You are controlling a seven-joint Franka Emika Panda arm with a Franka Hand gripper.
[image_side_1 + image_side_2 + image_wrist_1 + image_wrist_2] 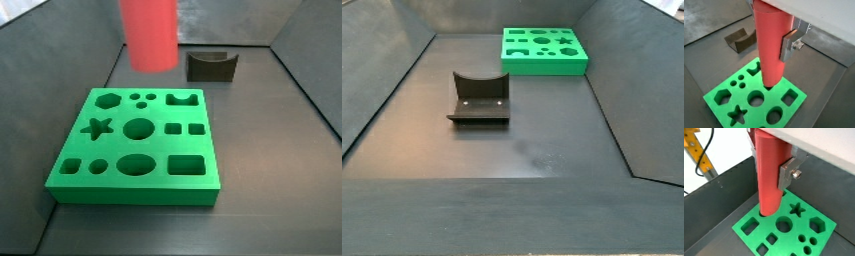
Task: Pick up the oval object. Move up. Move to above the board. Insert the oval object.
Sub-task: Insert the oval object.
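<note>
The gripper [777,47] is clamping the oval object [773,45] between its silver fingers [789,172], holding the red peg upright above the board [817,250] in both wrist views. The peg's lower end is hanging over the green slab. The fixture [478,100] is standing apart on the floor [529,150].

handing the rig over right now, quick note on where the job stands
Hand: shut on the peg, held upright, in both wrist views.
Peg: in the air over the board; in a side view its lower end hangs above the board's far edge. The tip has not entered a hole.
Board: flat on the floor, near the grey block.
Done: pick, lift, move over the board.
Left: line up with the oval hole, lower, insert, release.
</note>
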